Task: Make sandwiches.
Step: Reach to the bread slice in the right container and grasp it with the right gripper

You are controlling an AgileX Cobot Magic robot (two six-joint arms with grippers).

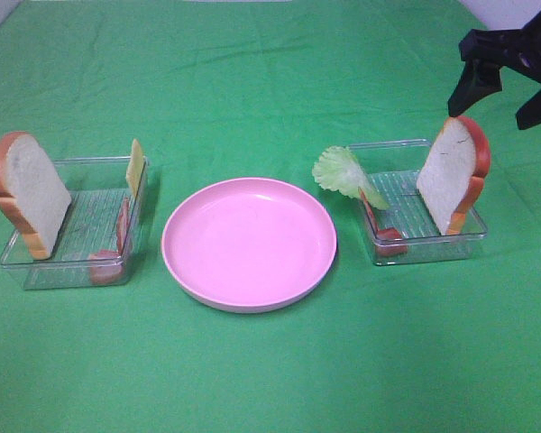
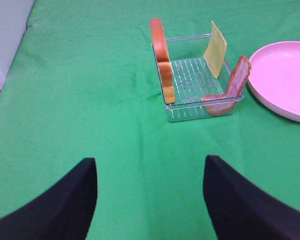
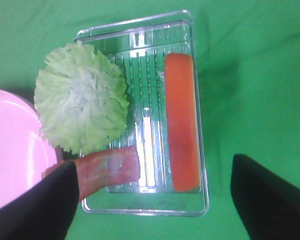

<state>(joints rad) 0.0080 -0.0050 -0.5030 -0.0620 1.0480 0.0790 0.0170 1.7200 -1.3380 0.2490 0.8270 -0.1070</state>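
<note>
Two clear trays flank a round pink plate (image 1: 248, 239) on the green-covered bench (image 1: 252, 379), and the sandwich parts are all in the trays, none stacked and none on the plate. In the left tray (image 1: 72, 273) the left bread slice (image 1: 32, 189) stands on edge, leaning against the outer wall. The cheese square (image 1: 135, 167) stands upright against the wall nearest the plate, and the left bacon strip (image 1: 123, 224) is propped just beside it, its lower end curled onto the tray floor. In the right tray (image 1: 433, 248) the right bread slice (image 1: 451, 176) leans upright at the outer side. The lettuce leaf (image 1: 343, 173) rests tilted on the rim nearest the plate and overhangs it, and the right bacon strip (image 1: 388, 236) slants below the leaf. The left jaws show only in their own wrist view. Their black fingers (image 2: 55, 200) are partly open with nothing between them, above bare green cloth and well apart from the left tray. The right jaws hang above the right tray, near the top of the right bread slice. Their fingers (image 1: 473, 86) are spread wide and grip nothing.
</note>
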